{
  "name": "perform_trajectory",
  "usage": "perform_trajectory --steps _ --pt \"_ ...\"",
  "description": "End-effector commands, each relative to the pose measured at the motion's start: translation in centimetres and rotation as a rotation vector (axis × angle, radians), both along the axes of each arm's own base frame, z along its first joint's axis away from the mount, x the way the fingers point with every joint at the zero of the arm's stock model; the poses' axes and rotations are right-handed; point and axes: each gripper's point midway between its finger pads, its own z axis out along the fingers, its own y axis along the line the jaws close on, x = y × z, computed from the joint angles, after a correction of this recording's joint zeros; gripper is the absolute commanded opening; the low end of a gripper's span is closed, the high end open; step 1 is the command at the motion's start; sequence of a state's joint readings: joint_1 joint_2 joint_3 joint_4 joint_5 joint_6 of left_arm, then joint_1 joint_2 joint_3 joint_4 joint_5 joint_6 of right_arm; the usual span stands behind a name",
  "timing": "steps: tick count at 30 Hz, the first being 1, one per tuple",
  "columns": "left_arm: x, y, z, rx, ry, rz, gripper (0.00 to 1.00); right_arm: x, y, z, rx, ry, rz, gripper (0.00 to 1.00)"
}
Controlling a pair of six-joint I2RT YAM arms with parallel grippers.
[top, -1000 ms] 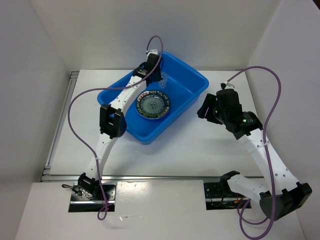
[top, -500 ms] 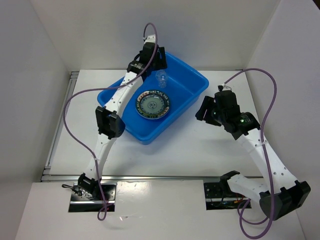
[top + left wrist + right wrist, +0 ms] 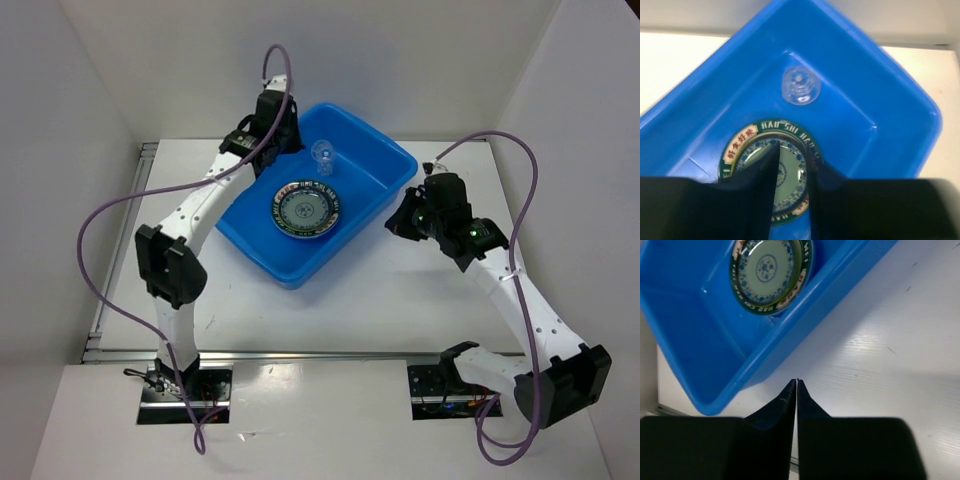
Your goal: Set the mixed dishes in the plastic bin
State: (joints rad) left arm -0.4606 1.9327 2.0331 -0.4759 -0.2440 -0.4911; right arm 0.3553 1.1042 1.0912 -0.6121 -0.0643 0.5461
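Observation:
The plastic bin (image 3: 392,158) is a bright blue tub in the middle of the table. On its floor lies a white plate with a teal-and-red rim (image 3: 305,210) (image 3: 746,149) (image 3: 771,272). A small clear cup (image 3: 322,152) (image 3: 800,86) stands behind the plate. My left gripper (image 3: 283,140) (image 3: 791,150) hovers over the bin's back left corner. Its jaws stand a narrow gap apart and hold nothing. My right gripper (image 3: 402,220) (image 3: 797,381) is shut and empty, high over the white table beside the bin's right wall (image 3: 700,340).
White walls close in the table on the left, back and right. A metal rail (image 3: 120,260) runs along the left edge and across the front. Bare white tabletop (image 3: 880,350) lies right of the bin.
My left gripper has drawn back and to the left, away from the clear cup, which now stands free in the bin; its jaws have narrowed. My right gripper has closed and edged left.

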Motion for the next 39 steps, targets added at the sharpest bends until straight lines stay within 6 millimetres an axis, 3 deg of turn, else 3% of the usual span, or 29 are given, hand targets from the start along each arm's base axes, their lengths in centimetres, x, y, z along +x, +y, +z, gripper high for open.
perform_trajectory --steps 1,3,4,8,9,11,12,13,14,17,18,20,25,29,30,33,39 --pt "2.8 0.7 -4.9 0.113 0.058 0.057 0.14 1.8 1.1 1.8 0.044 -0.087 0.035 0.01" --pt "3.6 0.9 -5.6 0.154 0.073 0.072 0.08 3.1 1.8 3.4 0.048 -0.111 0.05 0.01" --pt "4.1 0.7 -6.9 0.165 0.093 0.07 0.04 4.5 2.4 1.8 0.029 -0.063 0.065 0.01" --pt "5.4 -1.3 -6.8 0.101 0.058 0.018 0.0 8.9 4.6 3.0 0.033 -0.074 0.107 0.01" --pt "6.1 -1.6 -5.6 0.084 0.024 0.019 0.0 9.3 4.9 3.2 0.038 -0.074 0.115 0.01" --pt "7.2 -2.6 -6.3 0.069 0.015 0.002 0.0 10.5 5.6 3.5 0.057 -0.078 0.121 0.01" --pt "7.7 -3.0 -6.1 0.06 0.004 -0.006 0.0 10.4 5.8 3.6 0.061 -0.076 0.128 0.01" --pt "8.5 -3.7 -7.5 0.057 0.015 -0.021 0.0 10.5 5.8 3.1 0.058 -0.066 0.128 0.01" --pt "9.1 -4.3 -5.8 0.021 -0.026 -0.027 0.0 10.4 5.8 2.9 0.055 -0.056 0.128 0.01" --pt "10.3 -5.5 -6.8 -0.027 -0.036 -0.035 0.0 9.0 5.3 1.2 0.043 -0.013 0.127 0.01" --pt "10.6 -5.6 -6.4 -0.034 -0.049 -0.035 0.0 8.5 4.9 1.5 0.039 -0.024 0.117 0.01" --pt "11.4 -6.0 -7.7 -0.042 -0.047 -0.031 0.0 7.5 4.0 0.2 0.012 0.008 0.094 0.01" --pt "12.1 -6.9 -11.5 -0.04 -0.001 -0.048 0.0 5.8 2.4 0.2 -0.026 0.008 0.06 0.01" --pt "12.6 -7.4 -12.9 -0.053 0.002 -0.054 0.0 5.2 1.8 0.2 -0.041 0.012 0.043 0.01" --pt "12.8 -7.3 -12.3 -0.055 -0.012 -0.046 0.0 5.1 1.8 0.5 -0.038 0.004 0.043 0.01" --pt "12.9 -7.3 -13.8 -0.046 0.008 -0.045 0.0 5.0 1.4 0.8 -0.056 -0.001 0.034 0.01" --pt "14.3 -7.3 -13.4 -0.095 -0.04 -0.025 0.0 4.8 1.1 0.8 -0.072 0.006 0.032 0.01"
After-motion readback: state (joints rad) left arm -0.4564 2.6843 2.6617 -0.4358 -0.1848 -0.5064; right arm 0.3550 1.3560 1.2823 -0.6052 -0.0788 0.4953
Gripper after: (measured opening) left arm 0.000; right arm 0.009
